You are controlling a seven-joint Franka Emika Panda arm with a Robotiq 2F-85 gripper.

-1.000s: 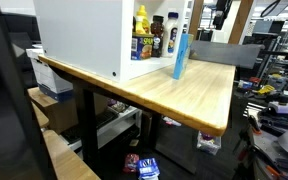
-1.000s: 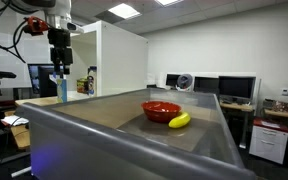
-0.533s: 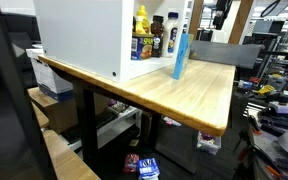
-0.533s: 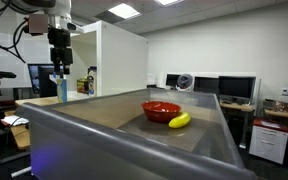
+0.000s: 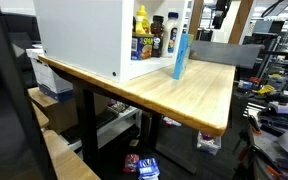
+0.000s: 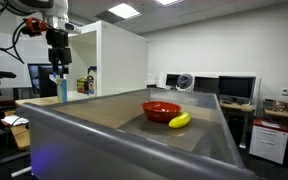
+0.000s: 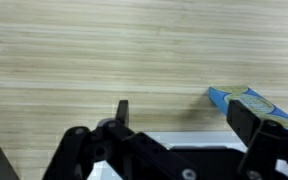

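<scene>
change: gripper [image 6: 56, 68] is edging slightly toward the frame's left in an exterior view | place: hanging above the blue box [image 6: 61, 88] | amount: barely moving

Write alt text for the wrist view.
A black two-fingered gripper comes in from the bottom edge, jaws open, over a light wood-grain tabletop that fills the frame. The top of a blue container with a yellow streak shows at the tip of the finger on the picture's right.
</scene>
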